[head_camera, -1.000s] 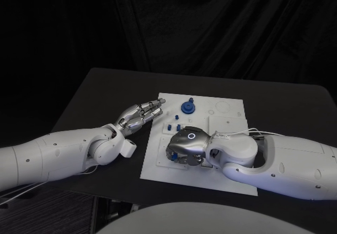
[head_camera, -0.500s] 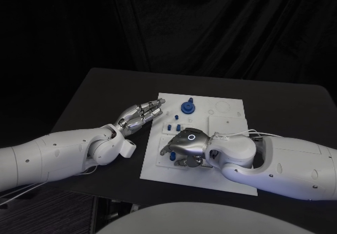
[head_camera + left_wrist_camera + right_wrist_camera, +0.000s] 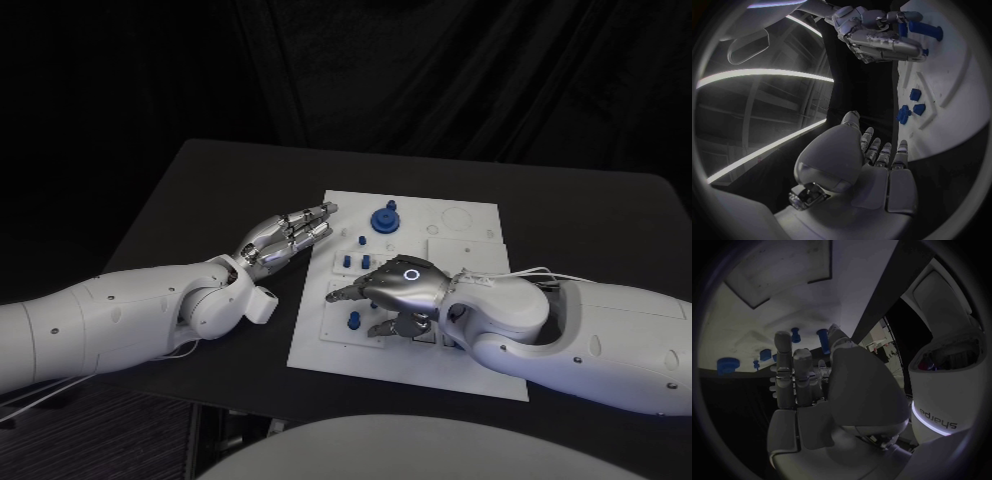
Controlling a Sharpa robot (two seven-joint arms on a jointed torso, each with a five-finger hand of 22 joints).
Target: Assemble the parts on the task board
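Right hand [image 3: 401, 290] opened, blue part [image 3: 353, 321] uncovered on task board [image 3: 469, 225]

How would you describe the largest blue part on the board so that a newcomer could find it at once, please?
Start at the white task board in the middle of the black table. Look along its far edge, beyond the left hand: the round blue part stands there, wider and taller than the small blue pieces nearer the robot.

The left hand [image 3: 293, 234] lies stretched out, fingers straight and together, holding nothing. The right hand [image 3: 392, 293] hangs knuckles up, fingers loosely curled and apart, empty too.
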